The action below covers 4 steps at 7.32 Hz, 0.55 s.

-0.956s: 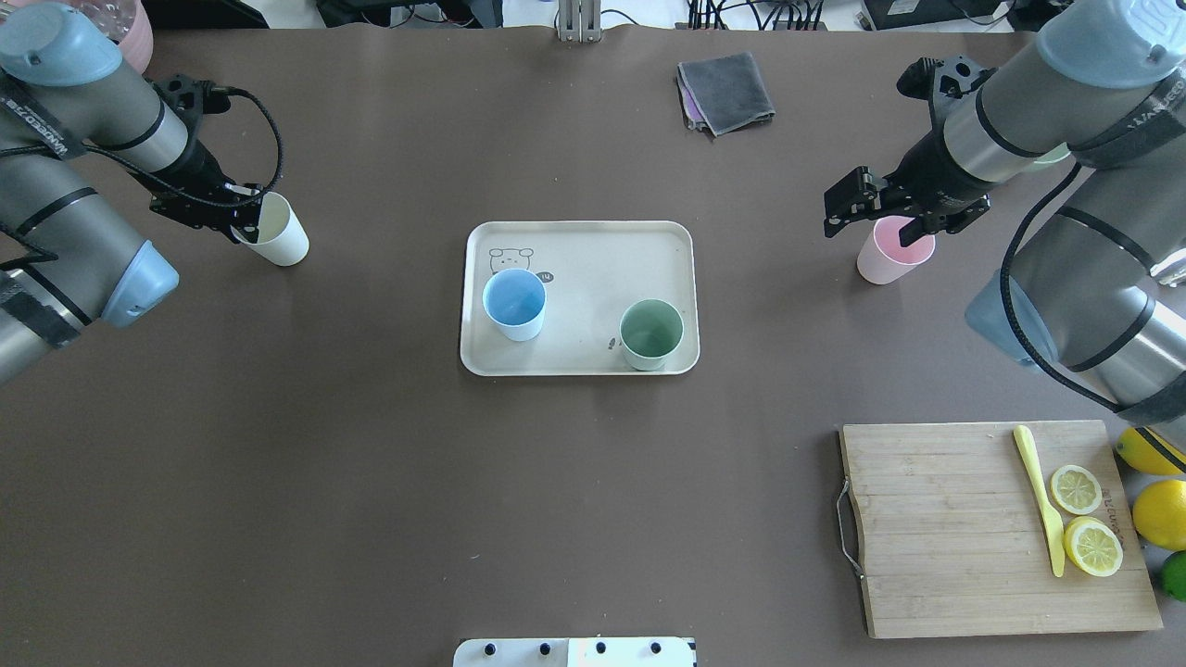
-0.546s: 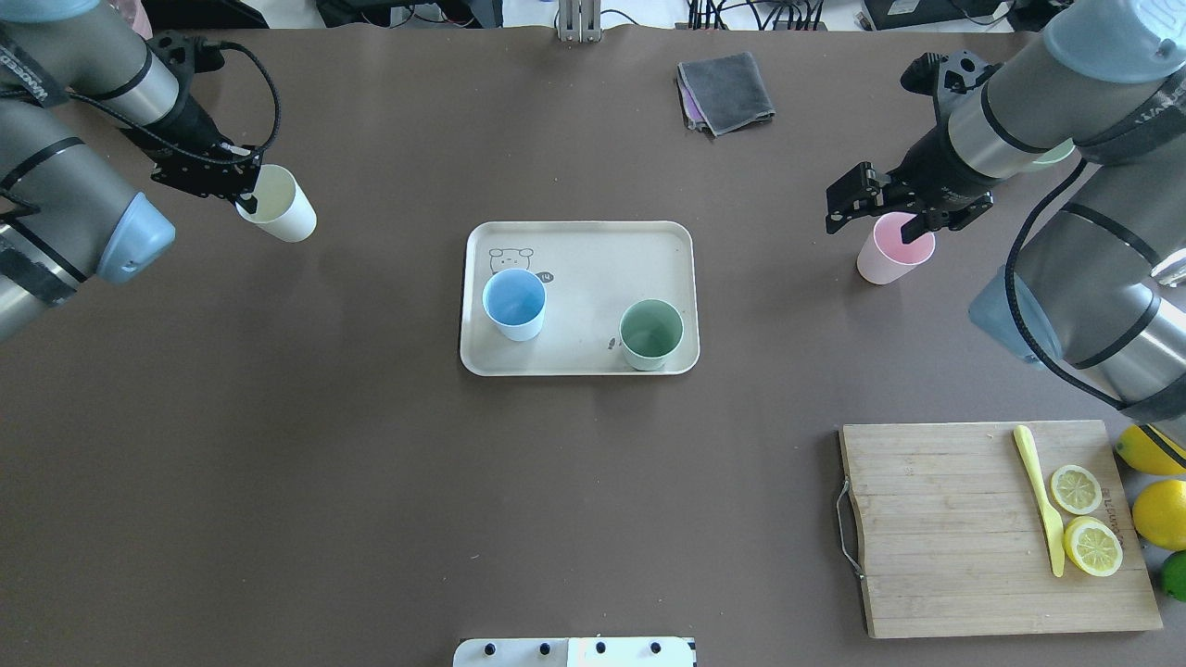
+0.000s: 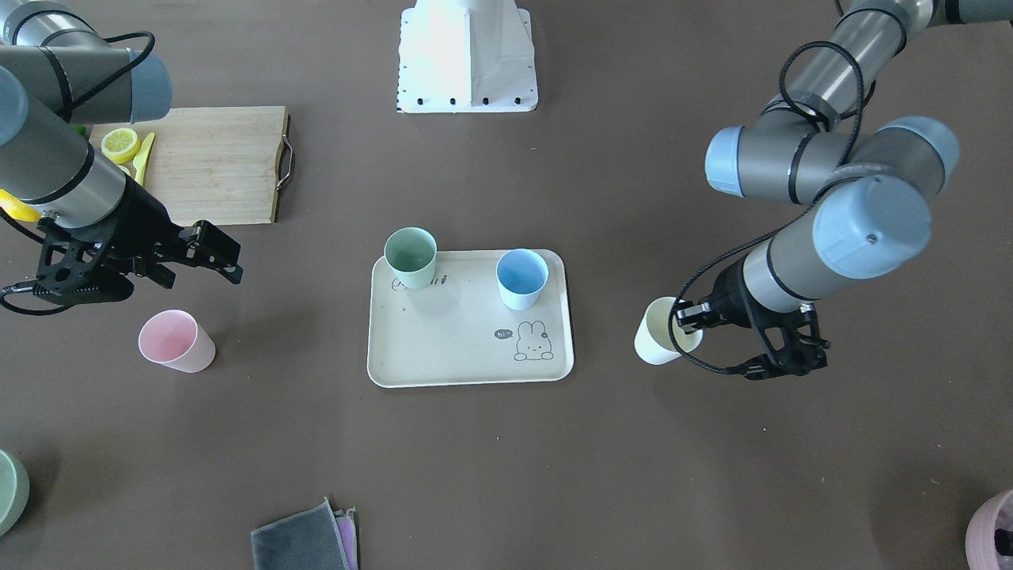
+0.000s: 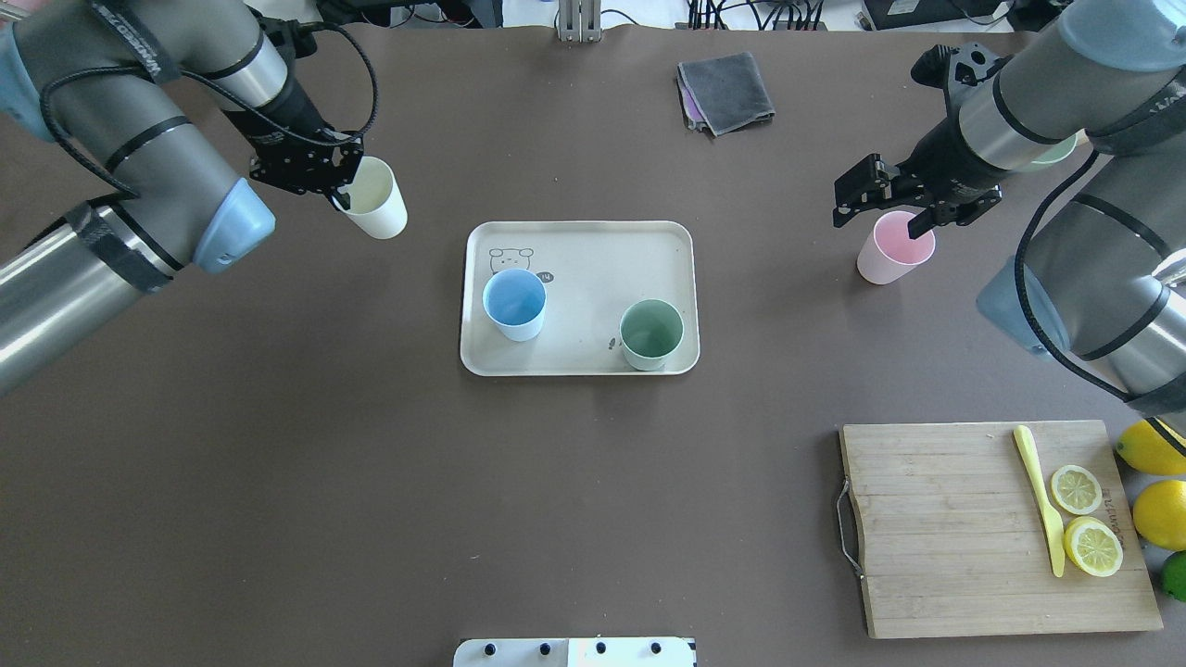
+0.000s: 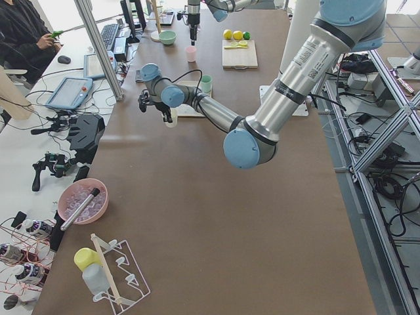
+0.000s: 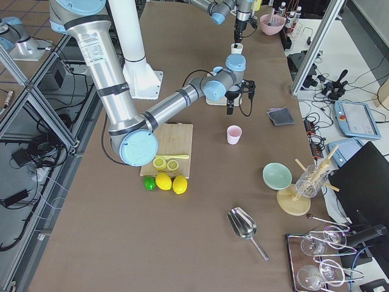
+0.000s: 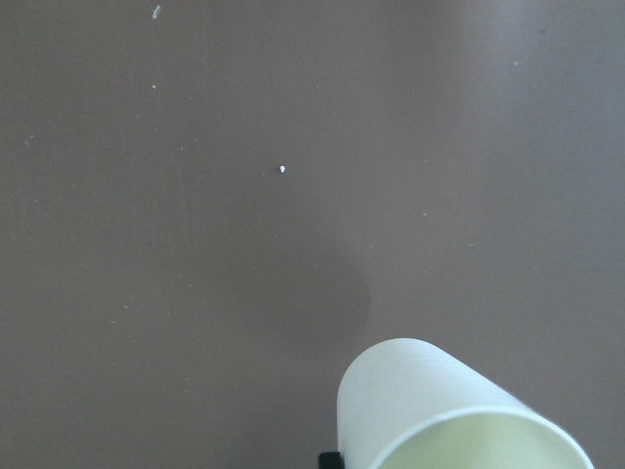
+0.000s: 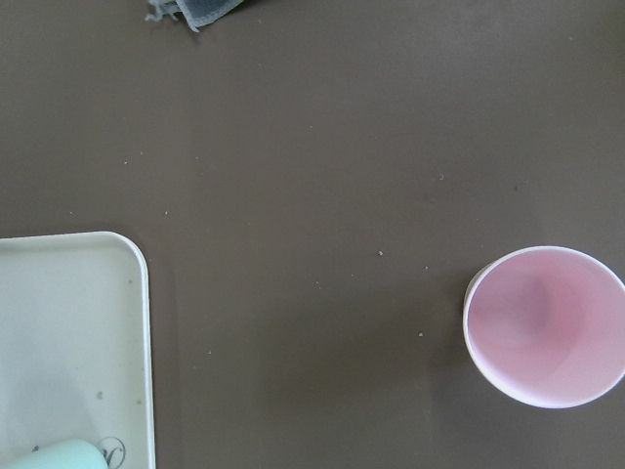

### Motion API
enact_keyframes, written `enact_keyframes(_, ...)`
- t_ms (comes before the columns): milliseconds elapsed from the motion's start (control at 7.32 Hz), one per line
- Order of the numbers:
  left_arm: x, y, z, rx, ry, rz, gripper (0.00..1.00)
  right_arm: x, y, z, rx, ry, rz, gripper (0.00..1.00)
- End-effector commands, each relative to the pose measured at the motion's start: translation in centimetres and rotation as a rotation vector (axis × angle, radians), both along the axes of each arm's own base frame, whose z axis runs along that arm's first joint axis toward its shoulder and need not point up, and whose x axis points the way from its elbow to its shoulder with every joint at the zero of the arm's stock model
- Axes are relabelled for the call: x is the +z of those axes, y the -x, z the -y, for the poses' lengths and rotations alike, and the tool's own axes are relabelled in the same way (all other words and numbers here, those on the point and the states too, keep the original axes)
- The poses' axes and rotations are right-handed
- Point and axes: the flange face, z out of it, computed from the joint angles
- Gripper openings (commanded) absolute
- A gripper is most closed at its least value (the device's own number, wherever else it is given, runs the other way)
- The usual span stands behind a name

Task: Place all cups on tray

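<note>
The beige tray (image 4: pixel 593 245) lies mid-table with the blue cup (image 4: pixel 514 304) and the green cup (image 4: pixel 651 333) upright on it. My left gripper (image 4: pixel 345 190) is shut on the rim of the cream-yellow cup (image 4: pixel 375 211) and holds it tilted above the table, left of the tray; the cup also shows in the left wrist view (image 7: pixel 439 410). The pink cup (image 4: pixel 889 252) stands on the table right of the tray. My right gripper (image 3: pixel 202 277) is open and empty, raised above and apart from the pink cup (image 3: pixel 176 340).
A wooden cutting board (image 4: pixel 945 528) with lemon slices and a yellow knife lies at the near right, whole lemons beside it. A grey cloth (image 4: pixel 725 91) lies at the far side. A green dish (image 3: pixel 8 491) and a mauve pot (image 3: pixel 993 530) sit at the far corners.
My left gripper has lifted the cream-yellow cup and carried it right, toward the tray. My right gripper has barely moved above the pink cup, which has not moved.
</note>
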Motion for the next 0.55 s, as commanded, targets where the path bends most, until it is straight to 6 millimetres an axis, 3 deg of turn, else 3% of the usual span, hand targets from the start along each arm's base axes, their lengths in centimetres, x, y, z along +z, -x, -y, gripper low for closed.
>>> enact_keyframes(0, -5.1, -5.8, -1.4, -0.039, 0.037, 0.003, 0.0, 0.2, -0.1, 0.1, 0.002, 0.003, -0.002, 1.0)
enact_keyframes(410, -5.8, -11.5, -2.4, -0.1, 0.03, -0.029, 0.0, 0.2, -0.1, 0.1, 0.002, 0.003, -0.002, 1.0)
